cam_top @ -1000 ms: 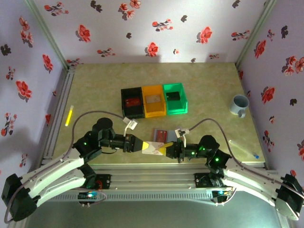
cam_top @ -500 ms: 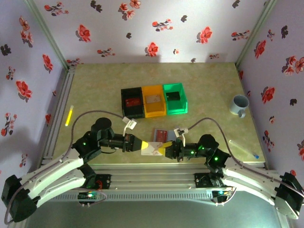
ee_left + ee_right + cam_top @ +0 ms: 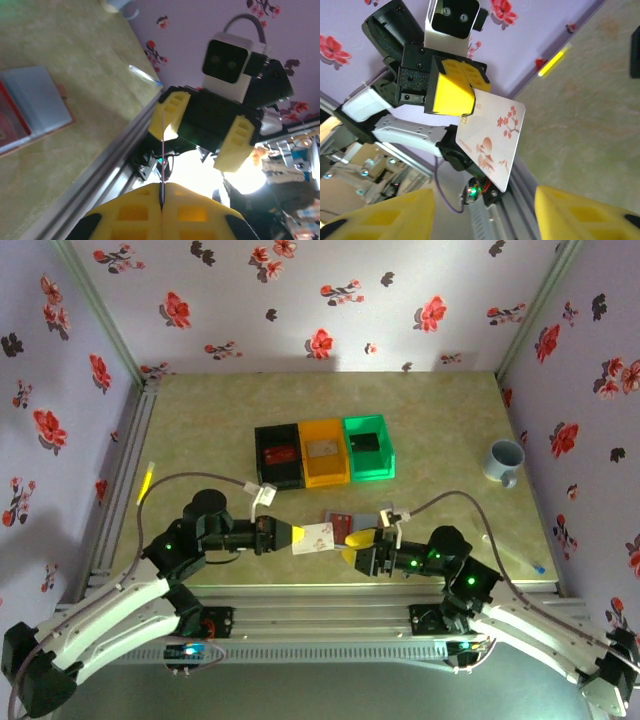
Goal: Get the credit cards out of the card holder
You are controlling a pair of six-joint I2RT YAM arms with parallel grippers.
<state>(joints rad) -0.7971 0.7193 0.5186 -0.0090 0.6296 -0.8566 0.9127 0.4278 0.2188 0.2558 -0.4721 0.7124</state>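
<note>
Olive, kinda mottled tabletop (image 3: 200, 410); 3 small bins sit around the middle in 1 row, touching, left to right: black bin (image 3: 278, 457), orange bin (image 3: 323, 452), green bin (image 3: 368, 448); the card holder (image 3: 345, 524) lies open and flat just in front of them, red showing in its left half; a pale blue mug (image 3: 504, 459) stands well off by the right wall; a yellow stick (image 3: 146, 483) lies along the left edge; a clear pen-like thing (image 3: 527, 559) with a blue tip lies near the front right corner
</note>
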